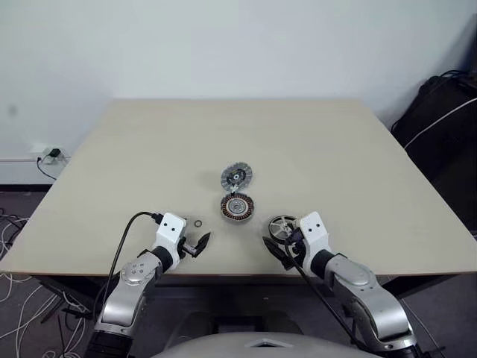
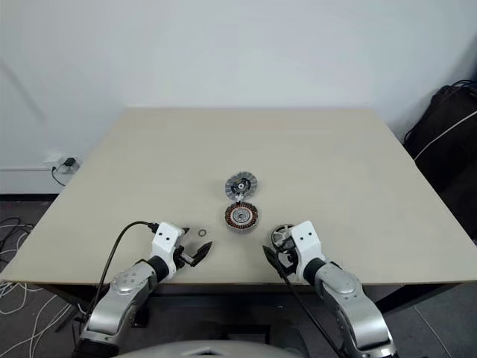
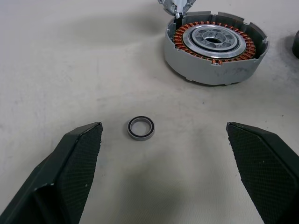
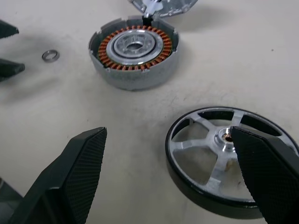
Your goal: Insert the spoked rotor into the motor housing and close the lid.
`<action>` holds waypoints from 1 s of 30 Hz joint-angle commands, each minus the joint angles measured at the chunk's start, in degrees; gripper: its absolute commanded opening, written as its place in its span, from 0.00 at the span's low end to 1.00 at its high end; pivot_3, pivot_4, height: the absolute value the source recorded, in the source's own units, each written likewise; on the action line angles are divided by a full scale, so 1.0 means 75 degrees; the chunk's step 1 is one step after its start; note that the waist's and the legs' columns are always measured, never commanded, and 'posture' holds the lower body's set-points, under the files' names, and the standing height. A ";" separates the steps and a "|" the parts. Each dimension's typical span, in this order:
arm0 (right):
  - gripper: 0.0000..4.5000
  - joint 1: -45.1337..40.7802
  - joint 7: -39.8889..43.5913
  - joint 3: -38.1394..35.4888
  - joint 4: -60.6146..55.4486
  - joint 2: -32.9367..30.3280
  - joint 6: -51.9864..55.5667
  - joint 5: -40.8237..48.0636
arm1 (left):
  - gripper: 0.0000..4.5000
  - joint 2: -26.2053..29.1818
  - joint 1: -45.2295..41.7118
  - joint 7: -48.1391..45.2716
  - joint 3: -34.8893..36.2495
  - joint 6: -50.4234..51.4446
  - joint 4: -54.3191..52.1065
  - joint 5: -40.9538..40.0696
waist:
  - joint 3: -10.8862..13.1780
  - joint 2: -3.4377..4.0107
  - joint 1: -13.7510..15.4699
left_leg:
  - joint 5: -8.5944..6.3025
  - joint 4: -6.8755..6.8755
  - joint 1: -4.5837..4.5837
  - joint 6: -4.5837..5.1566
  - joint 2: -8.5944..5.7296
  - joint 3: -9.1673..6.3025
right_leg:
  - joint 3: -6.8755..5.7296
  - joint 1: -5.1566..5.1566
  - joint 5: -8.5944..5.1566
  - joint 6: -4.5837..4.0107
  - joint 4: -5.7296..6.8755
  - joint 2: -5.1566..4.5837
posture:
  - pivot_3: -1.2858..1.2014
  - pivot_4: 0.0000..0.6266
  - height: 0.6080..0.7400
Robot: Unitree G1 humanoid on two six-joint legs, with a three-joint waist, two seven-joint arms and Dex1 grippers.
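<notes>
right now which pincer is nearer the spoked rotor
Right. The right pincer hangs open just beside the spoked rotor; the left pincer is off across the table, by the small ring.

On the table (image 1: pixel 358 156), the housing (image 1: pixel 237 206) sits near the middle. The lid (image 1: pixel 236 177) lies at its twelve o'clock, just beyond it. The ring (image 1: pixel 198 223) lies at its eight o'clock, near, and my left gripper (image 1: pixel 200 245) hangs just on my side of that ring. The rotor (image 1: pixel 282 227) lies flat at the housing's four o'clock, apart from it, with my right gripper (image 1: pixel 277 250) over its near edge.
</notes>
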 commanded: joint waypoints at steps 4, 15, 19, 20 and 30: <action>1.00 -0.0008 0.0042 -0.0093 -0.0405 -0.0114 -0.0109 0.0019 | 1.00 0.0103 -0.0067 -0.0013 0.0005 -0.0037 -0.0399 0.0047 | 0.0001 -0.0003 0.0014 | 0.0000 0.0000 -0.0001 0.0000 0.0000 0.0000 | 0.0000 -0.0001 0.0000 0.0000 0.0000 -0.0001 | 0.52 0.00 1.00; 1.00 -0.0045 -0.0076 0.0009 -0.0327 -0.0054 -0.0179 -0.0155 | 1.00 0.0064 -0.0131 0.0177 -0.0062 -0.0133 -0.0241 0.0375 | 0.0002 -0.0004 0.0024 | 0.0000 0.0000 -0.0002 0.0000 0.0000 0.0000 | 0.0000 -0.0002 0.0000 0.0000 0.0000 -0.0001 | 0.52 0.00 1.00; 1.00 -0.0051 -0.0078 0.0015 -0.0297 -0.0037 -0.0181 -0.0166 | 1.00 -0.0021 -0.0174 0.0343 -0.0016 -0.0168 -0.0131 0.0471 | 0.0003 -0.0005 0.0027 | 0.0000 0.0000 -0.0002 0.0000 0.0000 0.0000 | 0.0000 -0.0001 0.0000 0.0000 0.0000 -0.0001 | 0.52 0.00 1.00; 1.00 -0.0051 -0.0080 0.0014 -0.0292 -0.0032 -0.0180 -0.0169 | 1.00 -0.0027 -0.0184 0.0363 -0.0015 -0.0172 -0.0108 0.0480 | 0.0003 -0.0005 0.0027 | 0.0000 0.0001 -0.0002 0.0000 0.0000 0.0000 | 0.0000 -0.0001 0.0000 0.0000 0.0000 -0.0001 | 0.52 0.00 1.00; 1.00 0.0011 -0.0126 -0.0001 -0.0321 0.0025 -0.0237 -0.0230 | 1.00 -0.0128 -0.0366 0.0380 -0.0055 -0.0170 0.0131 0.0489 | 0.0003 -0.0006 0.0029 | 0.0000 0.0001 -0.0002 -0.0001 0.0000 0.0000 | -0.0001 -0.0002 0.0000 0.0001 0.0001 -0.0001 | 0.52 0.00 1.00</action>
